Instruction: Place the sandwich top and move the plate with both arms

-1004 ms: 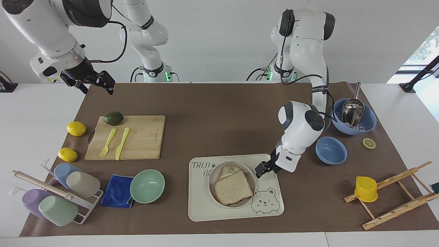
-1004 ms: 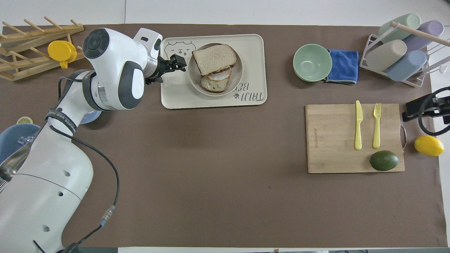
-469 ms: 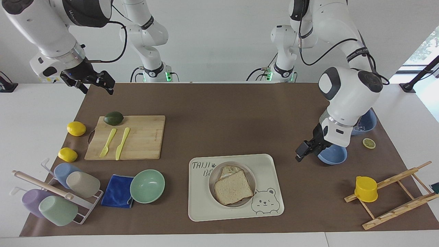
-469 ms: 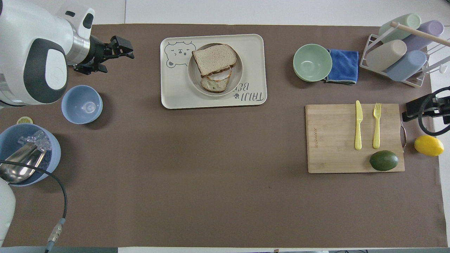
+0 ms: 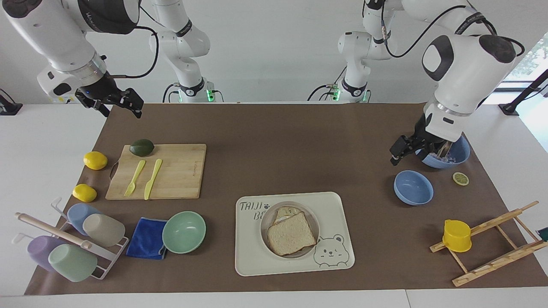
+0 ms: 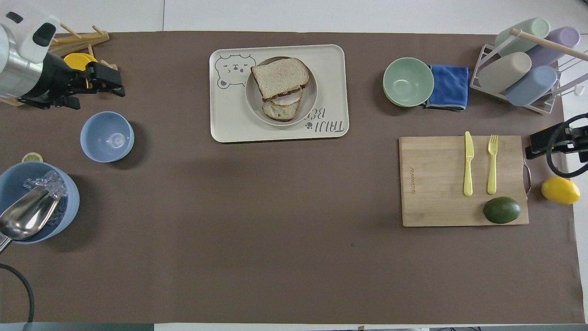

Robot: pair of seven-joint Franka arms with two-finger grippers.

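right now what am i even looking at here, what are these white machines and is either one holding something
They are two white robot arms at a table, each ending in a black two-finger gripper. One picture looks at them from across the table, the other looks down from above their own end.

The left gripper is up in the air near the small blue bowl, holding nothing. The right gripper waits at the table's other end, also holding nothing.

On the bear-print tray sits a small plate with the sandwich top laid over an egg toast. Around it are bowls, a cutting board and cups.
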